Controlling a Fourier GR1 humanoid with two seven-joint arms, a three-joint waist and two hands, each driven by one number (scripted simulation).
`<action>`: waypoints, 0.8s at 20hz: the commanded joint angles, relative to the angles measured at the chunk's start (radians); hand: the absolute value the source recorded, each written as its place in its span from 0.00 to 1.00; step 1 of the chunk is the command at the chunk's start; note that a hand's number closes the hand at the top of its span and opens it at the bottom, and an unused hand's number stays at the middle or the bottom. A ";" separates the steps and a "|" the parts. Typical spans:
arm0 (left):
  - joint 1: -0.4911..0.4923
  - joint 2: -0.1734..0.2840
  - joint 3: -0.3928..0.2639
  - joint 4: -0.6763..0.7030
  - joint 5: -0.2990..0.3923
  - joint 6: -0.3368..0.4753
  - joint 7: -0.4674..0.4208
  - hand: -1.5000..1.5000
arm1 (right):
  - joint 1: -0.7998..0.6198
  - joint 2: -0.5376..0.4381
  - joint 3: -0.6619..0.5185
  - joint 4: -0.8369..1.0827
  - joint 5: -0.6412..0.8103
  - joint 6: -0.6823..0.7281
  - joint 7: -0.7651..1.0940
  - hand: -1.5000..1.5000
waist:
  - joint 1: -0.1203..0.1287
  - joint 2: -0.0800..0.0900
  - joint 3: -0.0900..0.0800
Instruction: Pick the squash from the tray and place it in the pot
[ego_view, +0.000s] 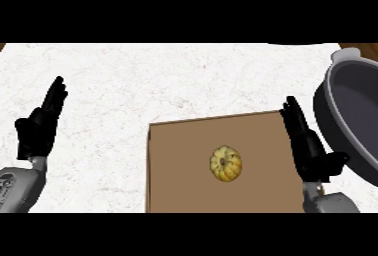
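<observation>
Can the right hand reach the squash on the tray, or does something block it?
Probably yes. The right hand is open at the tray's right edge, and the squash lies uncovered just to its left. Nothing stands between them; the pot is on the other side.

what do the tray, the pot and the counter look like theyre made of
Tray: flat matte brown, like cardboard or plain wood; no grain or gloss shows.
Pot: dark grey with a paler, slightly shiny rim, likely metal.
Counter: white with faint reddish veins and specks, looks like polished stone or marble, though it could be laminate.
</observation>
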 joint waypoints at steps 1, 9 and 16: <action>0.033 -0.059 -0.009 -0.020 0.021 -0.004 -0.021 0.50 | 0.059 -0.076 0.037 -0.152 0.117 -0.053 0.008 1.00 | 0.032 -0.033 0.024; 0.083 -0.177 0.004 -0.061 0.087 0.057 -0.045 0.50 | -0.066 -0.402 -0.102 -0.257 0.651 -0.316 -0.021 0.00 | -0.083 -0.098 0.005; 0.162 -0.211 -0.034 -0.159 0.086 0.048 -0.089 0.50 | 0.090 -0.304 0.185 -0.573 1.074 -0.371 0.096 0.00 | -0.005 -0.063 0.018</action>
